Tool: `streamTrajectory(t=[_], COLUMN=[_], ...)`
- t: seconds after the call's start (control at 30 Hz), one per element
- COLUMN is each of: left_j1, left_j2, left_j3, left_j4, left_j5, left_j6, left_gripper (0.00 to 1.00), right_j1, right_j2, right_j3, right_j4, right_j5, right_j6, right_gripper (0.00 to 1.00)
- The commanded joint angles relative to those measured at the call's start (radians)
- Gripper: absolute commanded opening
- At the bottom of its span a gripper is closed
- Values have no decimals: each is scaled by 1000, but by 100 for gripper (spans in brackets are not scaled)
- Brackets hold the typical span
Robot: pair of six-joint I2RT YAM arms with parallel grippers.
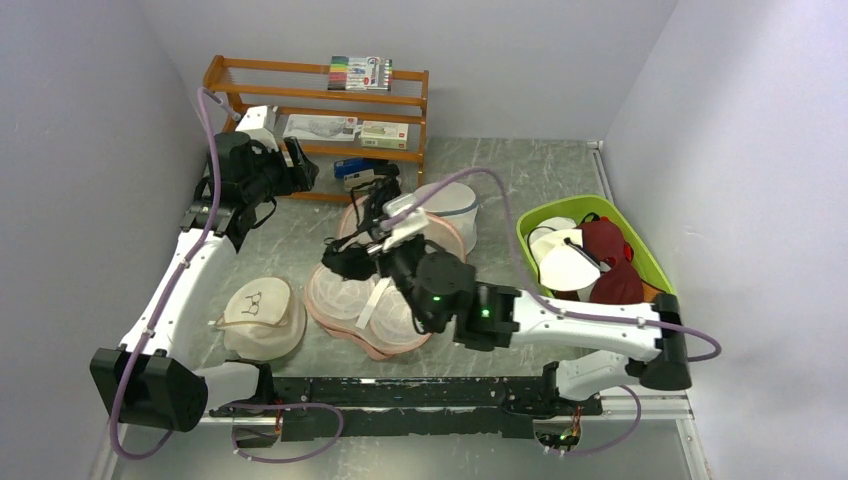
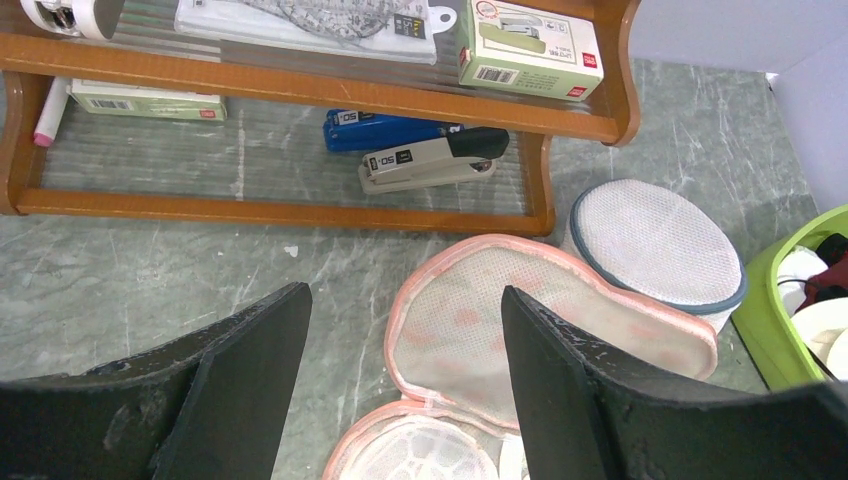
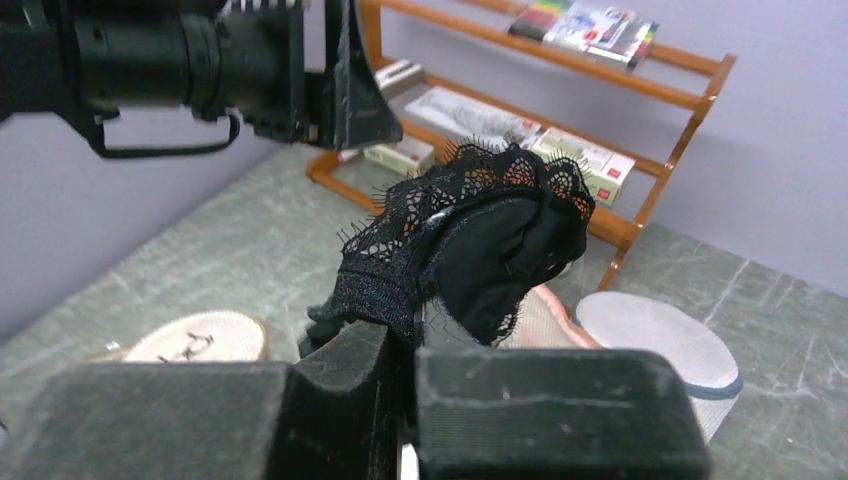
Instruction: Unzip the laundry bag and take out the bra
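Note:
The laundry bag (image 1: 340, 300) lies unzipped and spread flat mid-table, its pinkish mesh inside facing up; its raised flap (image 2: 520, 310) shows in the left wrist view. My right gripper (image 1: 368, 256) hovers over the bag, shut on the black lace bra (image 3: 470, 225), which hangs bunched above the closed fingers (image 3: 350, 380). From above, the bra (image 1: 345, 263) is clear of the bag's surface. My left gripper (image 1: 300, 176) is open and holds nothing, raised near the wooden shelf, left of the bag. Its fingers (image 2: 250, 380) frame the bag's left edge.
A wooden shelf (image 1: 320, 100) with boxes, markers and staplers stands at the back. Behind the bag stands a white mesh cylinder (image 1: 450, 205). A round cream mesh bag lies front left. A green bin (image 1: 640, 255) with caps is at the right.

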Motion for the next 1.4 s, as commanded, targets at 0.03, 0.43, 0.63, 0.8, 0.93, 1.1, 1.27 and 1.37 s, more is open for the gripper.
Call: streamTrajectory(t=[0.03, 0.43, 0.63, 0.8, 0.93, 1.1, 1.27, 1.37], left_j1=[-5, -7, -7, -7, -7, -8, -10, -10], left_j2=[-23, -25, -31, -26, -20, -31, -27, -26], left_j3=[12, 20, 19, 19, 25, 20, 21, 25], left_j4=[21, 20, 20, 21, 16, 21, 16, 17], left_j5=[-3, 32, 35, 46, 60, 54, 48, 64], left_j6=[15, 6, 3, 3, 2, 1, 3, 3], left_gripper=[81, 81, 82, 81, 81, 81, 81, 81], right_j1=[-6, -82, -276, -404, -532, -789, -1011, -1074], right_j2=[-130, -385, -617, -717, -668, -501, -377, -340], right_j3=[-96, -317, -391, -509, -527, -426, -271, -300], right_j4=[186, 265, 186, 510, 622, 352, -402, -538], right_j5=[26, 382, 412, 466, 462, 471, 426, 395], right_j6=[-32, -229, -170, -392, -500, -248, 470, 686], right_gripper=[0, 0, 0, 0, 0, 0, 0, 0])
